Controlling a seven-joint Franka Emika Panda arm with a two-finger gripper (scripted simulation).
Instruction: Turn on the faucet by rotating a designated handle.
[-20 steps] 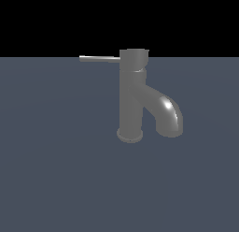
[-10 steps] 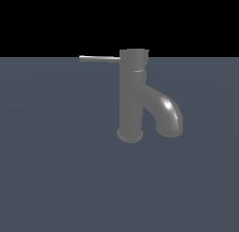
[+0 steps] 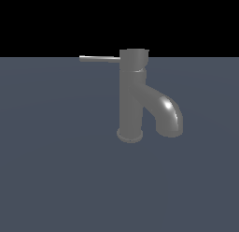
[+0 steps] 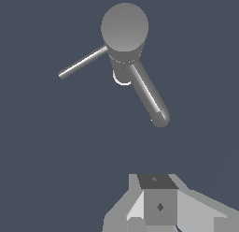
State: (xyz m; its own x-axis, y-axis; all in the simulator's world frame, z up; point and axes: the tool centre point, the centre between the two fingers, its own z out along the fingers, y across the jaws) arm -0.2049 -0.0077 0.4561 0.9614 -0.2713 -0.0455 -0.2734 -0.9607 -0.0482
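Gripper: I see only its body in the wrist view, finger spacing unreadable, well apart from faucet | faucet: dark glossy column, flared base, curved spout, upright on grey surface | handle: thin pale rod, horizontal from cap toward exterior view's left

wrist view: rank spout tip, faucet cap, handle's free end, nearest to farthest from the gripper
1. Spout tip: the faucet part reaching closest toward the gripper.
2. Handle's free end: off to one side, clearly beyond the spout tip.
3. Faucet cap: atop the column, farthest in this picture.
The order rests on image spacing alone.
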